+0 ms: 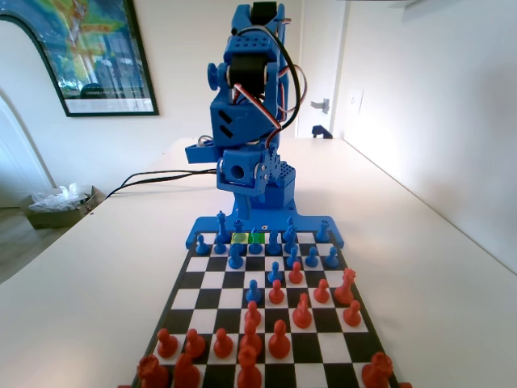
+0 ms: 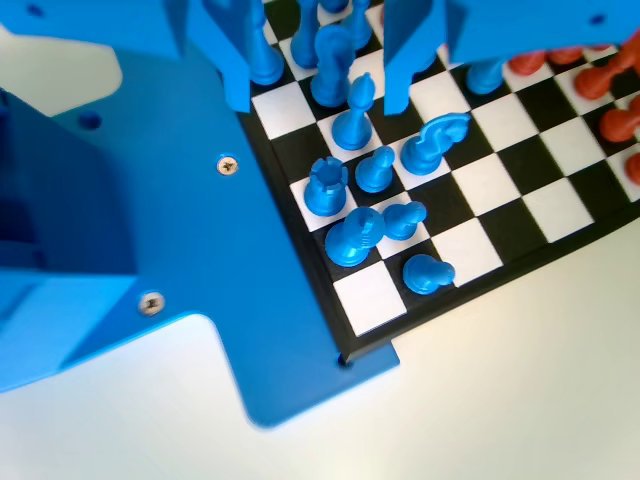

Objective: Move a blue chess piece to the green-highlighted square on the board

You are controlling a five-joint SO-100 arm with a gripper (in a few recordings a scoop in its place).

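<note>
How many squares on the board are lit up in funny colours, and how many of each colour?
green square: 1
yellowish square: 1
Total: 2

Tally on one board (image 1: 216, 280)
Sixteen red pieces (image 1: 279, 339), roughly fifteen blue pieces (image 1: 254, 291) (far rows too crowded for certainty), one green-highlighted square (image 1: 257, 237), one yellowish square (image 1: 240, 238).
</note>
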